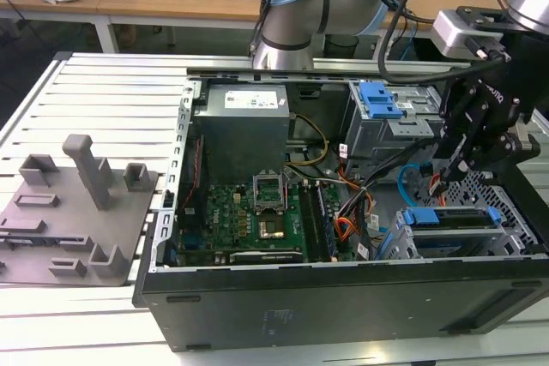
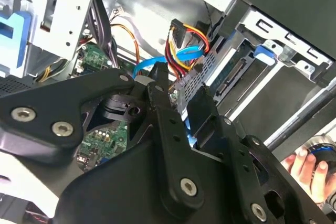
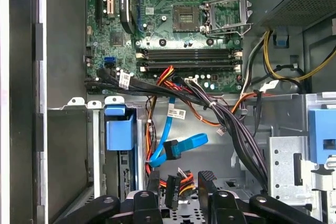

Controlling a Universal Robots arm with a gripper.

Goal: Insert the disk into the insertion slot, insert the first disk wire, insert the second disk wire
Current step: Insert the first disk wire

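We log the gripper (image 1: 446, 173) hanging inside the open computer case (image 1: 257, 297), low over the drive corner. Its fingers (image 3: 153, 182) stand apart in both wrist views, with a plain gap between them. The power wires (image 3: 185, 178), red, orange and black, end in a black plug (image 3: 172, 190) that sits in that gap in the first wrist view. In the second wrist view the same plug (image 2: 177, 25) stands just past the fingertips. We cannot tell whether either finger touches it. The blue cable (image 3: 173, 129) loops just beyond the fingertips, and its dark end (image 3: 172, 149) hangs apart from the blue carrier (image 3: 119, 129) beside it. The disk (image 1: 459, 227) lies in that carrier, which is seated in the slot (image 1: 493, 199), the low perforated grey bay directly under and beside the gripper. A thick bundle of dark cables (image 3: 236, 129) runs past the gripper on the side away from the carrier. The mainboard (image 3: 173, 24) lies farther out beyond the fingertips. The taller cage with the blue latch (image 1: 382, 100) stands near the gripper. A grey fixture plate (image 1: 77, 203) rests on the slatted table (image 1: 111, 92), well apart from the gripper and outside the case. In the second wrist view a person's hand (image 2: 304, 169) shows beyond the case wall, behind the gripper body.
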